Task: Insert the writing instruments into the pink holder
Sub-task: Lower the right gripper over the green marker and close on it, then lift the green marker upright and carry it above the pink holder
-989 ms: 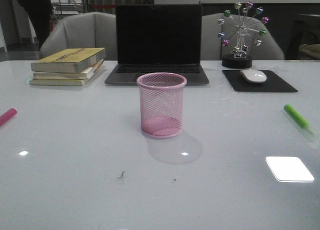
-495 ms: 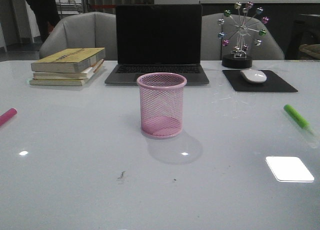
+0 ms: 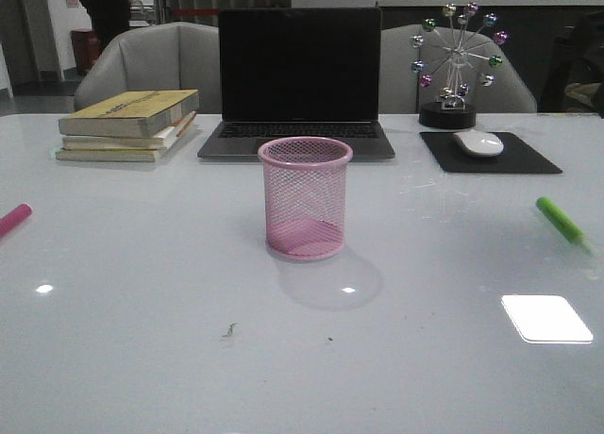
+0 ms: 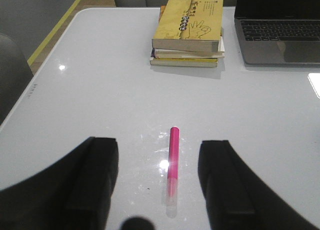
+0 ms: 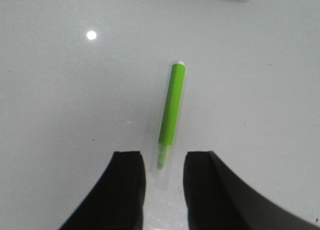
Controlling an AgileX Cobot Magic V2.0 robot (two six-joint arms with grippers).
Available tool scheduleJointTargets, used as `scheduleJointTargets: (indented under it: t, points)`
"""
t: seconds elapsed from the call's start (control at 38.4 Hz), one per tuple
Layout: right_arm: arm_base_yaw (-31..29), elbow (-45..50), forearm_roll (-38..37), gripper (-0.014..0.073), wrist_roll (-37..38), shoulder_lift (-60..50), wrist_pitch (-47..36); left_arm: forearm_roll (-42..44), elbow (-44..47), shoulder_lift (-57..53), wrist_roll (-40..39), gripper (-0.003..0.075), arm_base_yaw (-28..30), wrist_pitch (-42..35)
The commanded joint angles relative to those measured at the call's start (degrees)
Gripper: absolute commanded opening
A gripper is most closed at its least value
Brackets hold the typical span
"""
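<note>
The pink mesh pen cup [image 3: 305, 198] stood upright and empty at the centre of the white worktop [image 3: 142, 292], clear of clutter, presumably so either arm could reach it. Neither marker was in it yet. The magenta marker [image 3: 13, 219] lay flat toward 9 o'clock from the cup, well apart, at the left edge of the front view; the lime-green marker [image 3: 560, 220] lay flat toward 3 o'clock, equally far off. Each seemed set out on its own arm's side.

In the left wrist view the left pincer [image 4: 160, 185] hung with its fingers wide apart, the magenta marker [image 4: 173, 162] lying lengthwise in the gap between them, untouched. The right pincer [image 5: 162, 182] was likewise parted, though more narrowly, with the clear cap end of the green marker [image 5: 171, 110] just entering the gap. Both looked lined up for a grasp not yet made.

Behind the cup, toward 12 o'clock, sat a closed-screen-dark laptop [image 3: 299, 80], a stack of books [image 3: 127, 125] and a mouse [image 3: 478, 142] on its pad.
</note>
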Motion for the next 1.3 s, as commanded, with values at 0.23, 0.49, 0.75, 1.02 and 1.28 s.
scheduleJointTargets:
  t: [0.23,0.49,0.75,1.02,1.28]
  points:
    - [-0.4,-17.1,-3.7,0.0342,0.2,16.2,7.7,0.1,-1.8,-0.3,-0.2,0.0428,0.1,-4.9]
    - [-0.4,-17.1,-4.0,0.0342,0.2,22.1,7.3,0.1,-1.8,-0.3,-0.2,0.0428,0.1,-4.8]
    - [-0.4,-17.1,-5.4,0.0342,1.4,25.6,6.0,0.1,-1.8,-0.3,-0.2,0.0428,0.1,-4.8]
    - [-0.4,-17.1,-2.1,0.0338,1.9,29.1,6.8,0.1,-1.8,-0.3,-0.2,0.0428,0.1,-4.8]
    - [-0.4,-17.1,-2.1,0.0057,1.9,29.1,9.3,0.1,-1.8,-0.3,-0.2,0.0429,0.1,-4.8]
